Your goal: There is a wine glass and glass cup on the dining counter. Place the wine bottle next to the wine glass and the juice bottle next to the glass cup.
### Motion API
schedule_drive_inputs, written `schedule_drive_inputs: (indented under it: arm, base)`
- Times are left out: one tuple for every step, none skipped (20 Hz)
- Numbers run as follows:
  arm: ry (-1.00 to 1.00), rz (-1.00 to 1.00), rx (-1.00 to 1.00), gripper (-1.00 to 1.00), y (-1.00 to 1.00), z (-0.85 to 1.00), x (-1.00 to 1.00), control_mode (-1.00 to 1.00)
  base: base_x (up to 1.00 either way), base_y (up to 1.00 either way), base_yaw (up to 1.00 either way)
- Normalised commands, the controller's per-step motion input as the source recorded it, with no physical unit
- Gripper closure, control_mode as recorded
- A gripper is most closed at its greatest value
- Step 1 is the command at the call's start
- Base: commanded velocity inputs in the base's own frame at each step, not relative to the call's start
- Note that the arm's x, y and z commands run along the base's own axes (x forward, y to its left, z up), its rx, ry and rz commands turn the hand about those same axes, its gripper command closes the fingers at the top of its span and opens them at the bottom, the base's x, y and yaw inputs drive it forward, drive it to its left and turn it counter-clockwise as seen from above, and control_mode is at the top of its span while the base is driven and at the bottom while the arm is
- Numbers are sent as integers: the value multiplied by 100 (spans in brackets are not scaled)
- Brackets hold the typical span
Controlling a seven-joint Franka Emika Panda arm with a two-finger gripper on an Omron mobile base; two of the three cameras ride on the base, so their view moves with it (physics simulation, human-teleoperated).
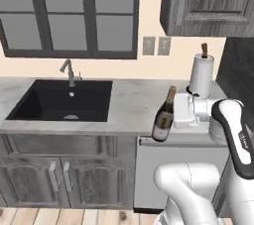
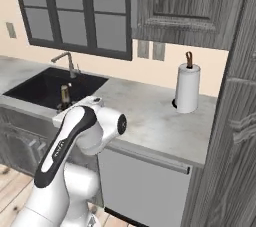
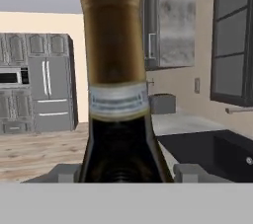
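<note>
Because the wine bottle [image 1: 164, 116] has to travel to the dining counter, I have the gripper [image 1: 171, 111] pinching it at the shoulder, one fingertip [image 3: 66, 172] on each side of the dark glass. The bottle tilts slightly, its base in the air in front of the marble counter [image 1: 130, 104] right of the black sink [image 1: 64, 101], paper towel roll [image 1: 201, 74] behind. A sideways grip keeps it near upright for carrying.

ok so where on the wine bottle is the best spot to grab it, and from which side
Grip the wine bottle on its upper body just below the shoulder, coming in level from the side away from the sink. It is held roughly upright in the air in front of the counter, and the straight round body suits flat fingers better than the tapering neck. The tool already straddles it that way and looks closed on it.
</note>
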Motion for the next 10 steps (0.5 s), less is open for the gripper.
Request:
schedule_drive_inputs:
  arm:
    - [0,0,0,100,0,0,0,100]
    - [0,0,0,100,0,0,0,100]
    - [0,0,0,100,0,0,0,100]
    - [0,0,0,100,0,0,0,100]
    - [0,0,0,100,0,0,0,100]
    - [0,0,0,100,0,0,0,100]
    - [0,0,0,100,0,0,0,100]
    - [0,0,0,100,0,0,0,100]
    - [0,0,0,100,0,0,0,100]
    - [0,0,0,100,0,0,0,100]
  base:
    - [-46,20,66]
    - [-36,17,80]
    - [-21,13,95]
    - [-10,13,100]
    - [-9,13,100]
    - [-6,4,100]
    - [-3,0,100]
    - [-3,0,100]
    - [-3,0,100]
    - [-3,0,100]
